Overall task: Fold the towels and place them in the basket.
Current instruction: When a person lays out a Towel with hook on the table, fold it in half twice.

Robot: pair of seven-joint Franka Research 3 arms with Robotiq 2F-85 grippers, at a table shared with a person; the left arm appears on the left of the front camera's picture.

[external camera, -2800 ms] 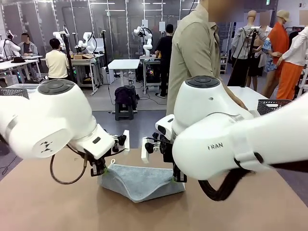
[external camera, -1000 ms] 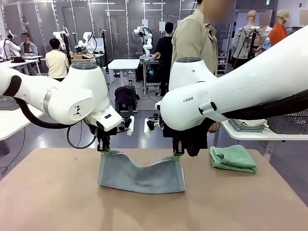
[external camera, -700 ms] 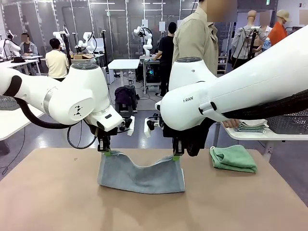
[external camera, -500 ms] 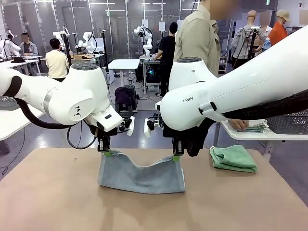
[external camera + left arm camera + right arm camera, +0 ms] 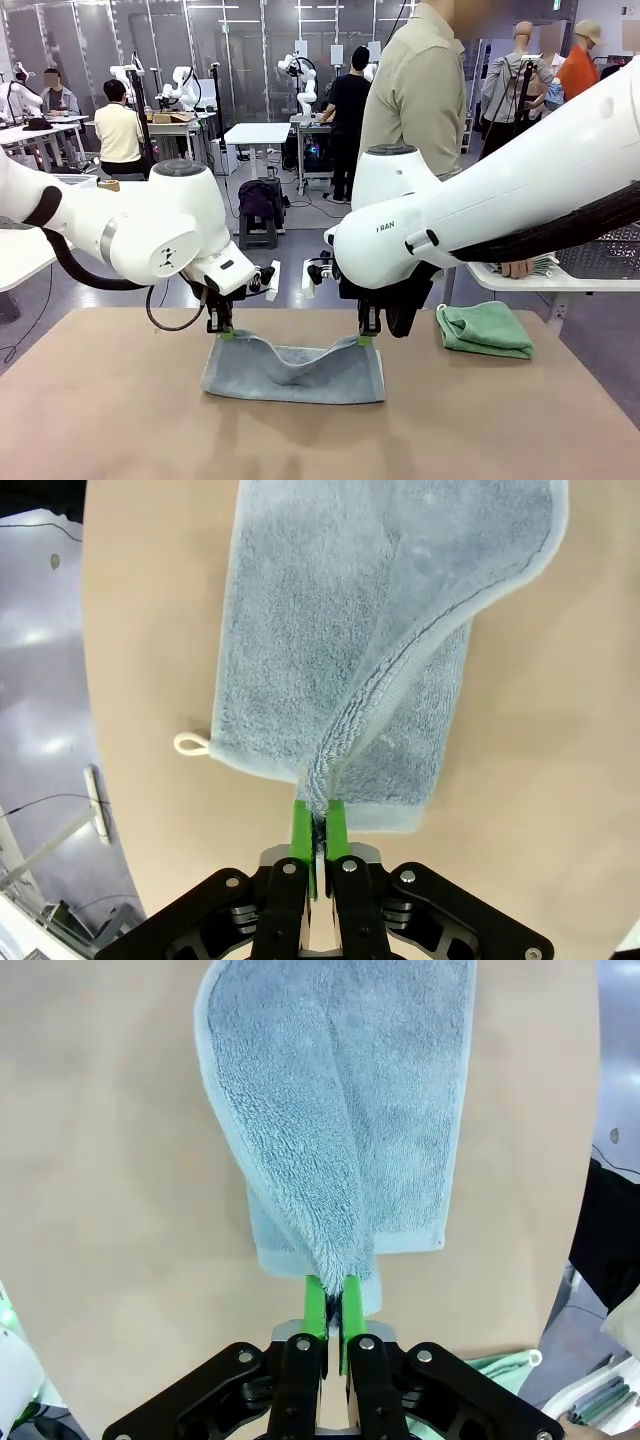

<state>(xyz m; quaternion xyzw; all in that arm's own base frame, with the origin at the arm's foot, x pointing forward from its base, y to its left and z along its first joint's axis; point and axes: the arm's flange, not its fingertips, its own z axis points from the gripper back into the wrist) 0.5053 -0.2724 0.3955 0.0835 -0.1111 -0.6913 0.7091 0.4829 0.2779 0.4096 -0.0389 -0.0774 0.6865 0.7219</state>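
A pale blue towel lies doubled on the brown table, its top layer sagging between two raised corners. My left gripper is shut on the towel's left corner. In the left wrist view its green pads pinch the towel edge, with the corner loop lying flat beside it. My right gripper is shut on the right corner. The right wrist view has the towel hanging from that gripper. A folded mint green towel lies at the table's right. The basket stands on the side table.
A person in a tan shirt stands at the far side, one hand on a stack of folded towels on the white side table at right. Bare table surface stretches in front of the blue towel.
Both grippers have come down a little with the towel corners, so the towel lies lower and flatter. The person's hand has moved onto the stack at right.
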